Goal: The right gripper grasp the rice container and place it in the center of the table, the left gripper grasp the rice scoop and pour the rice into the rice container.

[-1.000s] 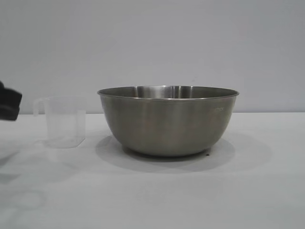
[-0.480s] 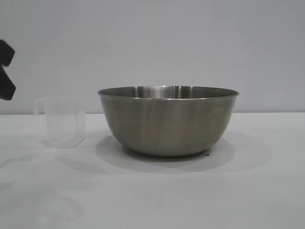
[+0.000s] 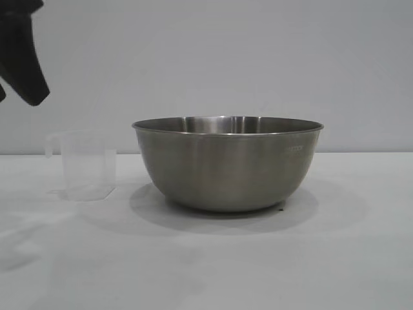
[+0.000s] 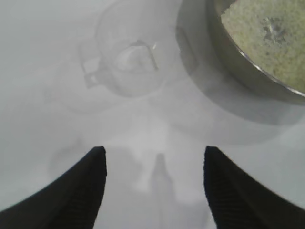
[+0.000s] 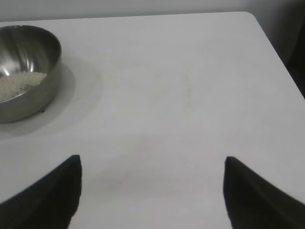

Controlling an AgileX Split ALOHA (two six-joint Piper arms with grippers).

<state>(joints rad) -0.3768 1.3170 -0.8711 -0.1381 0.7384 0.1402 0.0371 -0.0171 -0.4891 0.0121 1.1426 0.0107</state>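
The steel rice container (image 3: 227,163) stands at the middle of the white table (image 3: 213,258). White rice (image 4: 267,38) lies inside it, as the left wrist view shows; the right wrist view shows the container (image 5: 28,71) and the rice (image 5: 16,83) too. The translucent rice scoop (image 3: 84,165) stands upright on the table left of the container, apart from it, and looks empty in the left wrist view (image 4: 131,64). One finger of my left gripper shows at the upper left edge of the exterior view (image 3: 19,61), above the scoop. That gripper (image 4: 153,157) is open and empty. My right gripper (image 5: 152,164) is open over bare table, away from the container.
The table's far edge and corner (image 5: 248,16) show in the right wrist view. A plain grey wall (image 3: 258,58) stands behind the table.
My left gripper has risen from table level at the left edge to high above the scoop. The scoop and the container have not moved.
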